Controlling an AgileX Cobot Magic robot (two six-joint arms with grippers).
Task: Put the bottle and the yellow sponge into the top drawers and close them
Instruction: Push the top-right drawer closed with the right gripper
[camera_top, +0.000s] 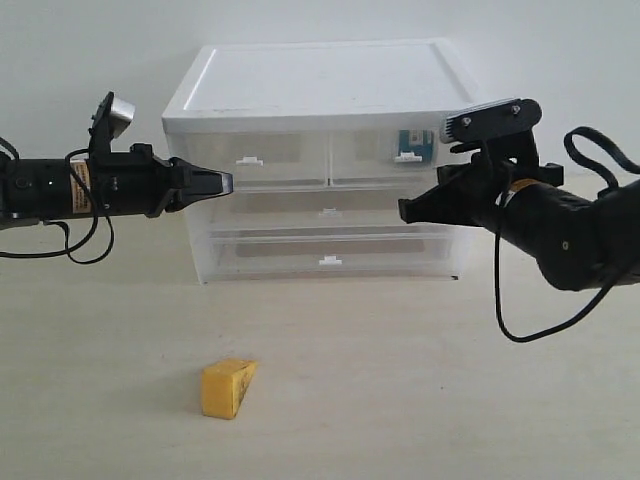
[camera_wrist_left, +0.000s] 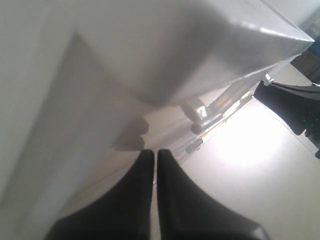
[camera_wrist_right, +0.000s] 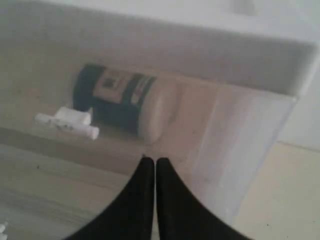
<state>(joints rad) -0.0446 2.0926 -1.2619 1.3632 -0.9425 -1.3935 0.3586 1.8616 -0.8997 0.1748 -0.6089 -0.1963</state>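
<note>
The yellow sponge lies on the table in front of the cabinet, well below both arms. The bottle lies on its side inside the right top drawer, its teal label showing through the translucent front beside the tab handle. The left top drawer looks flush with the cabinet front. My left gripper is shut and empty, its tip by the cabinet's left front corner; its fingers lie pressed together. My right gripper is shut and empty just in front of the cabinet, below the bottle's drawer.
The white cabinet stands at the back middle with two full-width drawers under the top pair. The right arm shows in the left wrist view. Bare tabletop surrounds the sponge.
</note>
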